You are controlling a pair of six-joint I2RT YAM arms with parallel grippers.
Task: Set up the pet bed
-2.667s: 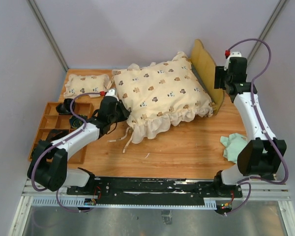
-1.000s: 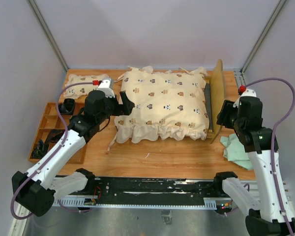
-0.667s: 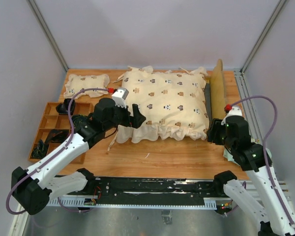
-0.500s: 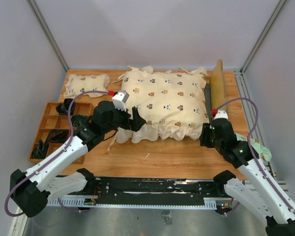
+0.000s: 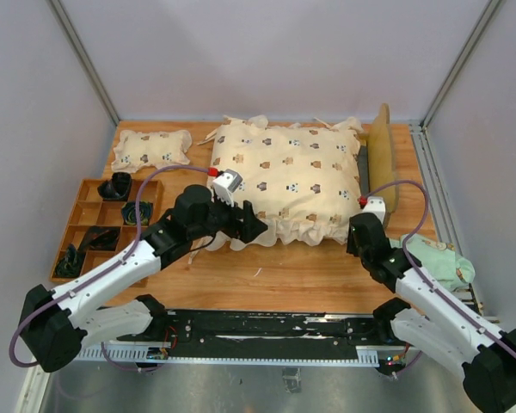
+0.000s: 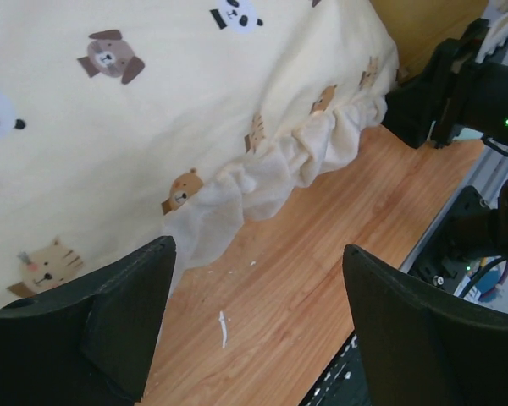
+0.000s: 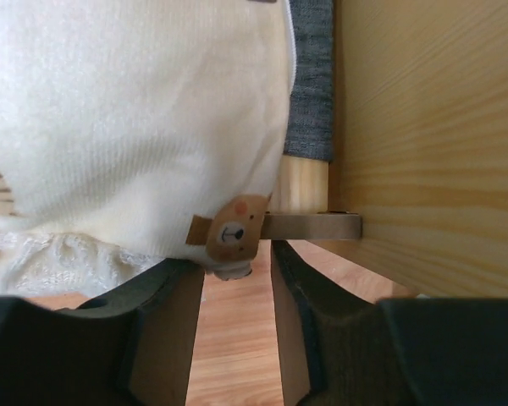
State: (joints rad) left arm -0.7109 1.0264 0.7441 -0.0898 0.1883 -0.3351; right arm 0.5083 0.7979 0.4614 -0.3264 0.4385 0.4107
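**A:** Pale grey walls close in a honey-coloured wooden surface (image 5: 310, 271); where does the pet bed (image 5: 380, 146) sit on it?

**B:** Toward the far edge, from the middle across to the right edge; its long axis runs left to right, and the wavy headboard stands upright at the right end; the rest is buried under the quilt (image 5: 284, 176).

**A:** Materials?

**B:** Smooth light wood with clear grain; a grey woven base shows at the headboard corner; a thin low rail runs along the near side. The quilt is soft, puffy cream cloth printed with little animals; its gathered ruffle hangs down to the surface.

**A:** And the arms?

**B:** The right gripper (image 7: 237, 283) is the nearer one; it sits at the bed's near right corner, with the headboard just beside it and the rail straight ahead. Its jaws stand part-way apart; a small bear tab on the quilt hangs at their mouth; nothing looks pinched. The left gripper (image 6: 258, 288) hovers by the near ruffle toward the foot end, spread wide and empty.

**A:** What does the next move turn on?

**B:** That corner, I judge; the quilt overhangs the rail there, within the right arm's reach.

**A:** Further out?

**B:** A matching small pillow (image 5: 150, 148) lies at the far left corner; a wooden compartment tray (image 5: 97, 206) sits at the left edge; a pale green cloth (image 5: 434, 262) lies by the right edge.
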